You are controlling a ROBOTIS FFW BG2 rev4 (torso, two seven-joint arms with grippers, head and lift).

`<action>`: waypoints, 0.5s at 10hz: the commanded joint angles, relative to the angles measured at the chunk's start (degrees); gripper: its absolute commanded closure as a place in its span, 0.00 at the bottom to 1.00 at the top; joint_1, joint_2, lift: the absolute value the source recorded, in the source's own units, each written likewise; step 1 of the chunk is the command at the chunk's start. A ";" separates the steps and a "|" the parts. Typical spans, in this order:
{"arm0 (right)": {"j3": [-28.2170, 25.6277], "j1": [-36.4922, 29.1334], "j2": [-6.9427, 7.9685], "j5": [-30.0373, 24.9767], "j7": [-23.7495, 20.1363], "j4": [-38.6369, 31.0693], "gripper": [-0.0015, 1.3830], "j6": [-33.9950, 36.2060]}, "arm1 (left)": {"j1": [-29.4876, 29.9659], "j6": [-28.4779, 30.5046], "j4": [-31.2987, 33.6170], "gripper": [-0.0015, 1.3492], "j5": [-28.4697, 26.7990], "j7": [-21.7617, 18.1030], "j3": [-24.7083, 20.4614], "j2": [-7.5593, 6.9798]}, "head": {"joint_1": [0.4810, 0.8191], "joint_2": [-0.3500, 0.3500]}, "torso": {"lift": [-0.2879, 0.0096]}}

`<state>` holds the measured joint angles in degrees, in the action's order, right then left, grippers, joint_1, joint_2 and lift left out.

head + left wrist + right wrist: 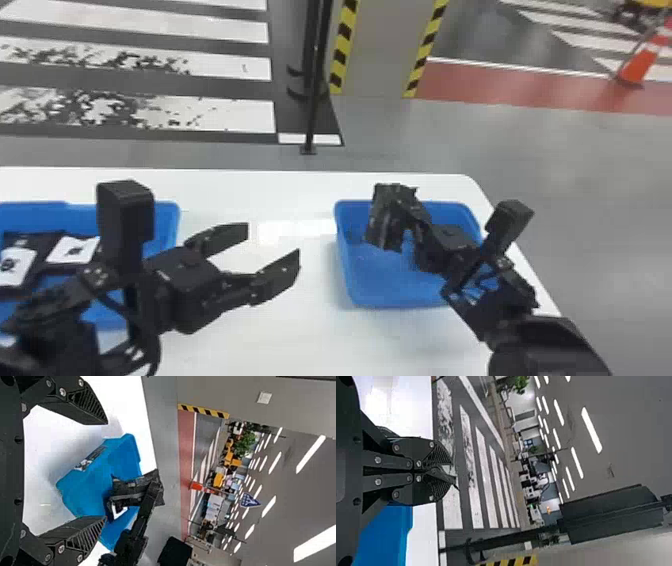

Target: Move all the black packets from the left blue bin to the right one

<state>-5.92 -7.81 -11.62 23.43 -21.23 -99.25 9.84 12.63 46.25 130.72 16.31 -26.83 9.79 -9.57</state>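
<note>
black packet (127, 488) over blue bin (89, 490), orange cone (196, 486)

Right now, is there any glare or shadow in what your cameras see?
Head view: glare on the white table between the left bin and right bin; left wrist view: soft shadow beside the right bin, bright ceiling lights; right wrist view: table glare, ceiling lights.

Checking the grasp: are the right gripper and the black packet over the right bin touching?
Touching. The left wrist view shows the black packet gripped at the right gripper's fingertips.
</note>
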 commanded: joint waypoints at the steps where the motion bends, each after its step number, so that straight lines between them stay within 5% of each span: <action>1: -2.99 3.59 -0.16 -4.58 0.14 5.53 0.92 0.00 | 1.85 0.16 1.40 0.15 -0.32 0.12 -2.82 0.43 | 0.63 0.14 | 0.50; 2: -4.71 4.71 -0.07 -6.98 0.49 8.06 0.86 0.00 | 2.70 0.44 1.68 0.15 -0.66 0.20 -4.65 0.78 | 0.63 0.12 | 0.50; 5: -5.39 -0.63 1.69 -4.81 1.54 1.45 0.12 0.56 | 3.68 4.37 1.96 0.15 -2.37 0.47 -10.82 1.48 | 0.63 0.12 | 0.50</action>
<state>-11.28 -6.78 -10.42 18.63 -19.66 -95.68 10.80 16.23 49.89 132.69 14.46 -26.42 0.14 -8.14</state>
